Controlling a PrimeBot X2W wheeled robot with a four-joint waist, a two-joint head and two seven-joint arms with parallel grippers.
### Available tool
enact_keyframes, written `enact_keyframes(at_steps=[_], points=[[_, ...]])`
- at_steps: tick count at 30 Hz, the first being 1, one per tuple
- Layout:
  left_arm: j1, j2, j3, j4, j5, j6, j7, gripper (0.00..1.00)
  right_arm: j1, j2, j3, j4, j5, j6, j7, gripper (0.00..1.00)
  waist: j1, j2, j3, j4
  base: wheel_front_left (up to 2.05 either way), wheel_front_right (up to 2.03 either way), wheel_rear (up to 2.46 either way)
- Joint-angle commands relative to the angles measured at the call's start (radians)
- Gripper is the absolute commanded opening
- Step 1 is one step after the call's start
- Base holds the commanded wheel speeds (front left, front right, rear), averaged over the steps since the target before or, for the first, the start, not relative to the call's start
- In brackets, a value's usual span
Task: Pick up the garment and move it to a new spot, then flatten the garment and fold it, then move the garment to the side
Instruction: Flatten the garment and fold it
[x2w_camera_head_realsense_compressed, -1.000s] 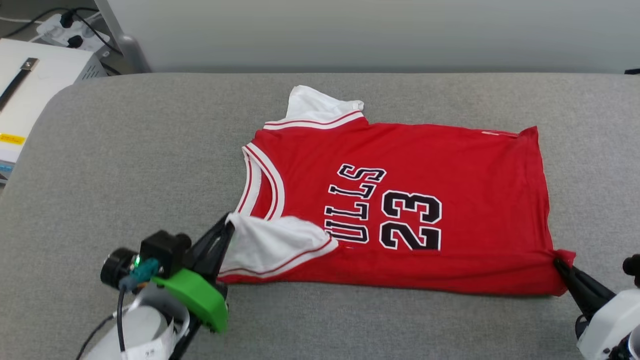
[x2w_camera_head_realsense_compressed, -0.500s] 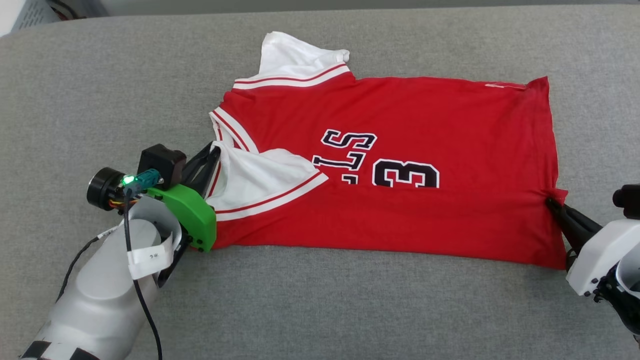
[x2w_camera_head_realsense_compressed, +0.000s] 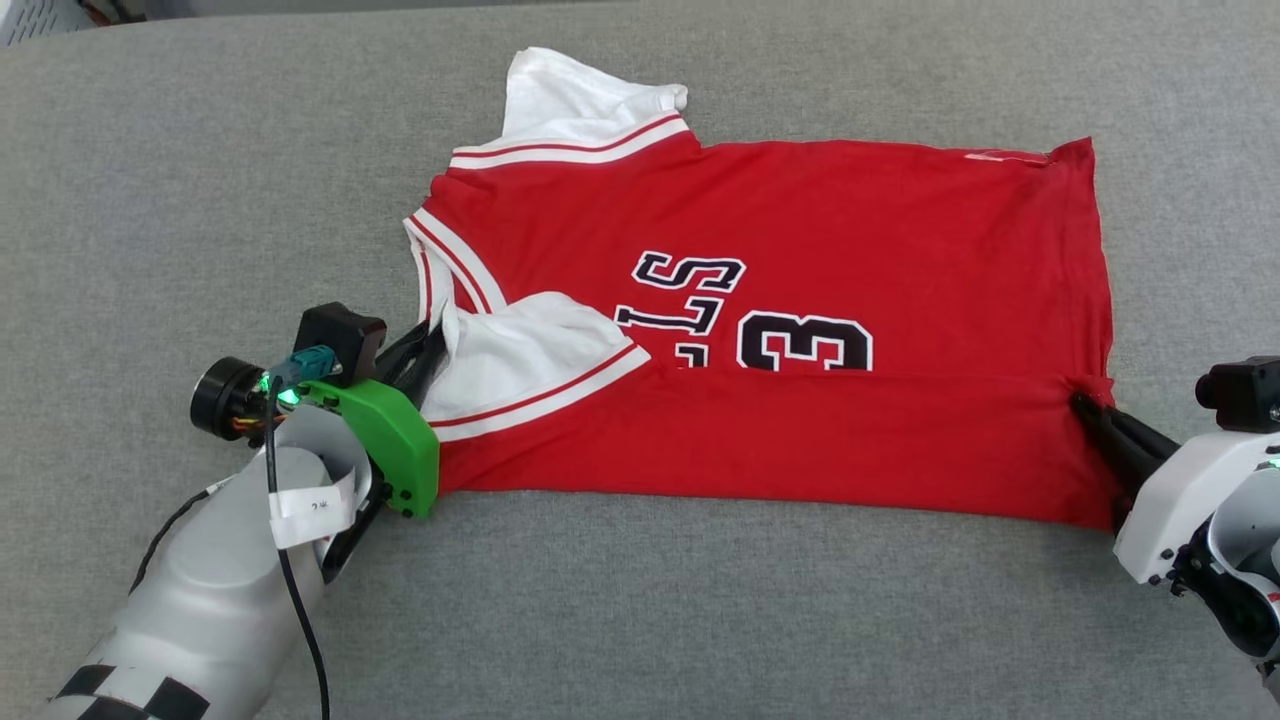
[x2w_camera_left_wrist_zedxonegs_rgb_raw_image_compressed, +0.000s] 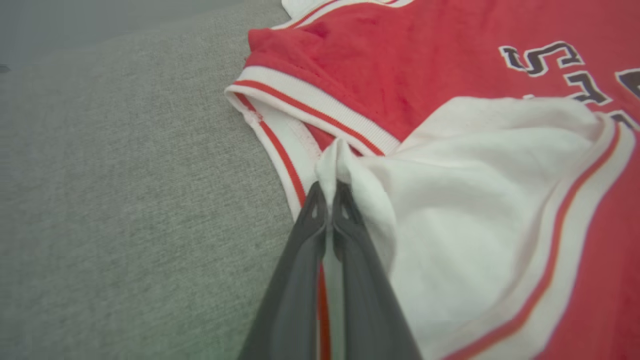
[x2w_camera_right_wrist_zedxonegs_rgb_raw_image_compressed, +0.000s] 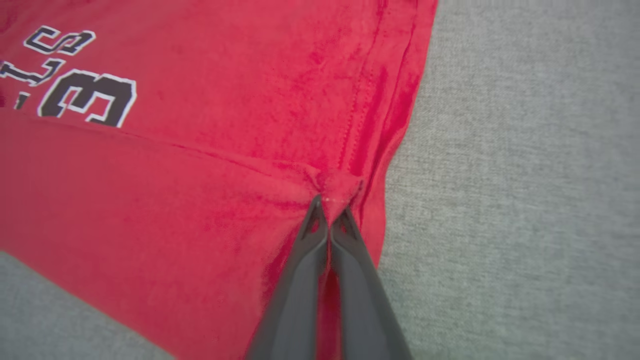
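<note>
The garment (x2w_camera_head_realsense_compressed: 800, 220), a red jersey with white sleeves, striped trim and black lettering, lies on the grey padded surface (x2w_camera_head_realsense_compressed: 200, 180) with its collar to the left. Its near long edge is folded up over the front, covering the lower half of the letters and number. My left gripper (x2w_camera_head_realsense_compressed: 438, 328) is starting to open on the white near sleeve (x2w_camera_left_wrist_zedxonegs_rgb_raw_image_compressed: 475, 200) by the collar; the pinched cloth shows at the gripper (x2w_camera_left_wrist_zedxonegs_rgb_raw_image_compressed: 329, 187) in the left wrist view. My right gripper (x2w_camera_head_realsense_compressed: 1082, 402) is starting to open on the red hem corner (x2w_camera_right_wrist_zedxonegs_rgb_raw_image_compressed: 335, 192) at the right. The far sleeve (x2w_camera_head_realsense_compressed: 570, 95) lies bunched at the top.
Grey padded surface (x2w_camera_right_wrist_zedxonegs_rgb_raw_image_compressed: 525, 175) surrounds the garment on all sides, with wide bare room to the left and along the near edge. A vented white object (x2w_camera_head_realsense_compressed: 40, 15) shows at the top left corner.
Both grippers have carried the near edge further over the jersey front, so more of the lettering and number is covered. The camera has tilted down, shifting the whole picture.
</note>
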Motion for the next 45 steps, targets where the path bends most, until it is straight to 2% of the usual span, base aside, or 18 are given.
enact_keyframes(at_steps=[1, 7, 8, 12, 17, 21, 27, 34, 45], points=[[-0.01, 0.021, 0.01, -0.01, 0.0, -0.003, 0.004, 1.0, -0.003, -0.011, 0.002, -0.01, 0.006, -0.001, -0.02, 1.0, -0.0001, 0.0, -0.029, 0.012, 0.0, 0.0, 0.0], [-0.056, 0.078, -0.009, -0.052, 0.013, -0.003, 0.005, 1.0, 0.043, -0.041, -0.035, -0.067, -0.002, -0.001, -0.049, 1.0, -0.0001, 0.0, -0.074, 0.04, 0.0, 0.0, 0.0], [-0.087, 0.103, -0.043, -0.084, -0.003, -0.003, 0.056, 1.0, 0.072, -0.047, -0.062, -0.094, -0.012, -0.001, -0.048, 1.0, -0.0001, 0.0, -0.096, 0.053, 0.0, 0.0, 0.0], [-0.128, 0.141, -0.092, -0.155, -0.076, -0.003, 0.199, 1.0, 0.108, -0.042, -0.097, -0.132, -0.035, -0.001, -0.031, 1.0, -0.0001, 0.0, -0.115, 0.064, 0.0, 0.0, 0.0], [-0.166, 0.182, -0.157, -0.241, -0.224, -0.003, 0.479, 1.0, 0.145, -0.025, -0.14, -0.168, -0.064, -0.001, 0.003, 1.0, -0.0001, 0.0, -0.127, 0.074, 0.0, 0.0, 0.0], [-0.185, 0.202, -0.2, -0.29, -0.322, -0.003, 0.66, 1.0, 0.158, -0.012, -0.156, -0.185, -0.077, -0.001, 0.026, 1.0, -0.0001, 0.0, -0.131, 0.074, 0.0, 0.0, 0.0], [-0.179, 0.224, -0.263, -0.318, -0.412, -0.003, 0.829, 1.0, 0.169, 0.011, -0.163, -0.207, -0.088, -0.001, 0.062, 1.0, -0.0001, 0.0, -0.131, 0.061, 0.0, 0.0, 0.0], [-0.139, 0.213, -0.306, -0.261, -0.443, -0.003, 0.872, 1.0, 0.164, 0.031, -0.164, -0.218, -0.096, -0.001, 0.089, 1.0, -0.0001, 0.0, -0.113, 0.039, 0.0, 0.0, 0.0], [-0.083, 0.172, -0.361, -0.185, -0.482, -0.003, 0.867, 1.0, 0.112, 0.03, -0.132, -0.194, -0.089, -0.001, 0.093, 1.0, -0.0001, 0.0, -0.091, 0.018, 0.0, 0.0, 0.0]])
